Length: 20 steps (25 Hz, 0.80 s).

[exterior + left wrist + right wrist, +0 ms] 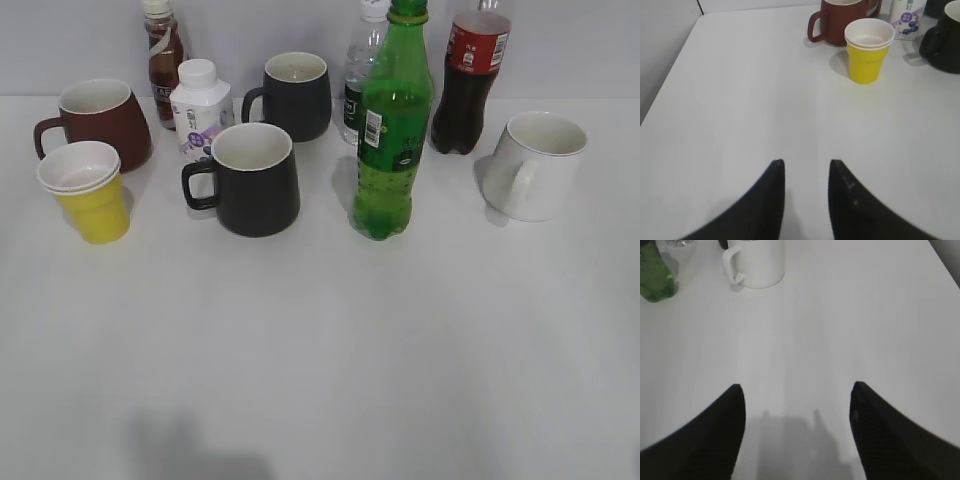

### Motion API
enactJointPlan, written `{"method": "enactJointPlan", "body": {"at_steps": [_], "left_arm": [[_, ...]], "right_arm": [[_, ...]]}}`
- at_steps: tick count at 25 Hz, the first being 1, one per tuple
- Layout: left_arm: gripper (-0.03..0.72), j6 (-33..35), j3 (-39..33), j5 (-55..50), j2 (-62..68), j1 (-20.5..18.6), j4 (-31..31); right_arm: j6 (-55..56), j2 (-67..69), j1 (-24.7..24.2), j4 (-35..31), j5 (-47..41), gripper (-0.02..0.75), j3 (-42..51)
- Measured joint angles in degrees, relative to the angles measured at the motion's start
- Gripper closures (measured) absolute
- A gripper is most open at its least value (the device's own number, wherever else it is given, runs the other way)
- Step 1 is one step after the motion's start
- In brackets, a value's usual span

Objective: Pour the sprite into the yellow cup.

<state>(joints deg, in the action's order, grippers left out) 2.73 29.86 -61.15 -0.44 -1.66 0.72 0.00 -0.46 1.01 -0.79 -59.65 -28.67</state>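
**Tabletop layout with both grippers held clear of the objects**

On the white table (320,350), at far left, a brown-red mug (100,120) stands with its handle to the left; the yellow cup (88,192) stands upright just in front of it, its white inside showing. Next come a brown drink bottle (163,60) at the back, a small white bottle (200,108), then two black mugs, one in front (248,180) and one behind (295,95). Right of centre, the sprite (393,125) stands upright, well apart from the yellow cup, with a clear water bottle (358,80) behind it. A cola bottle (470,80) and a white mug (535,165) close the row.

The left gripper (806,170) hovers over bare table short of the yellow cup, fingers slightly parted and empty. The right gripper (797,392) is spread wide, holding nothing.
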Motion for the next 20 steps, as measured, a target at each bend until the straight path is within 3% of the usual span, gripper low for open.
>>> {"method": "enactJointPlan", "body": {"at_steps": [20], "left_arm": [[0.452,0.0,0.0,0.0,0.0,0.0,0.0]], "right_arm": [[0.0,0.0,0.0,0.0,0.0,0.248,0.0]]}}
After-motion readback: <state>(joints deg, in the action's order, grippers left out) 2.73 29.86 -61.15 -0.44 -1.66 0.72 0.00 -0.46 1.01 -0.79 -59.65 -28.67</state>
